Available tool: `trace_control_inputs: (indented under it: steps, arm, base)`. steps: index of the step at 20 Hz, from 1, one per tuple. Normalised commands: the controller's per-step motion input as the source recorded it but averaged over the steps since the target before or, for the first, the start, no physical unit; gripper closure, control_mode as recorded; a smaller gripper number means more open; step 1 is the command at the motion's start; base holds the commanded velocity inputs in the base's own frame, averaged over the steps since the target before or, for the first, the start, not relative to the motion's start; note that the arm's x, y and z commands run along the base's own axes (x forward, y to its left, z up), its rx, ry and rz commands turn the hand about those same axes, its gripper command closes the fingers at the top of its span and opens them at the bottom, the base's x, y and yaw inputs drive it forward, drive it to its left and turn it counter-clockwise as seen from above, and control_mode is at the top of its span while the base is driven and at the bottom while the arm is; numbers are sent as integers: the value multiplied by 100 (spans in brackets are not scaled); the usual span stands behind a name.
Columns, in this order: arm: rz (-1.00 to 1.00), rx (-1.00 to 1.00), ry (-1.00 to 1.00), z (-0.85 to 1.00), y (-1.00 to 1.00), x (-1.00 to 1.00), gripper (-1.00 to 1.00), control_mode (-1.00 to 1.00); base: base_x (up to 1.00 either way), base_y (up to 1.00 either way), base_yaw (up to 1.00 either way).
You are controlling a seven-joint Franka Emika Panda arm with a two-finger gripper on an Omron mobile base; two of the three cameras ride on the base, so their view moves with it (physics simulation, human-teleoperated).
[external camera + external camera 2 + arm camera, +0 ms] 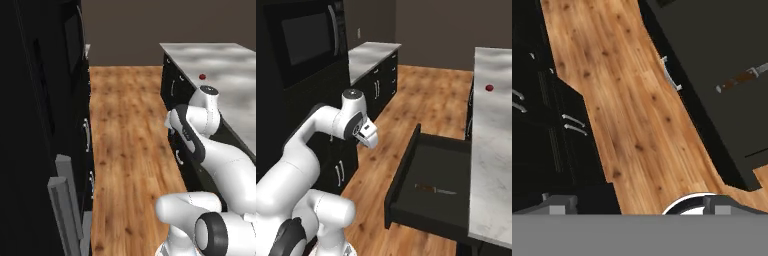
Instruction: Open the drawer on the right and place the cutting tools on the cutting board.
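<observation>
Black throughout, the drawer is seen pulled well out from under the bench, its flat front panel facing the wooden floor and its silver bar handle showing in the hand view. On the drawer floor, near the middle, a thin knife is seen lying flat; its dark brown handle is turned toward the front panel and its pale blade toward the bench side, so its long axis runs front to back across the drawer. It is judged light, stiff and slim, with a smooth blade likely to slip; the handle is the better place to be gripped, across its narrow width, from above. A green tool and a cutting board cannot be made out. A small red ball rests on the bench, well beyond the drawer.

The end effector is held above the floor, left of the drawer, with nothing in its grasp; its tips appear set wide apart.
</observation>
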Motion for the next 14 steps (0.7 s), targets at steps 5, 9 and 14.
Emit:
trace_control_inputs:
  steps: [5, 9, 14]
  arm:
    - [0, 0, 0, 0, 0, 0, -100, 100]
    - [0, 0, 0, 0, 0, 0, -100, 100]
    - [0, 0, 0, 0, 0, 0, -100, 100]
  base:
    - [-4, -88, 2]
    - [-32, -21, 0]
    - [23, -19, 3]
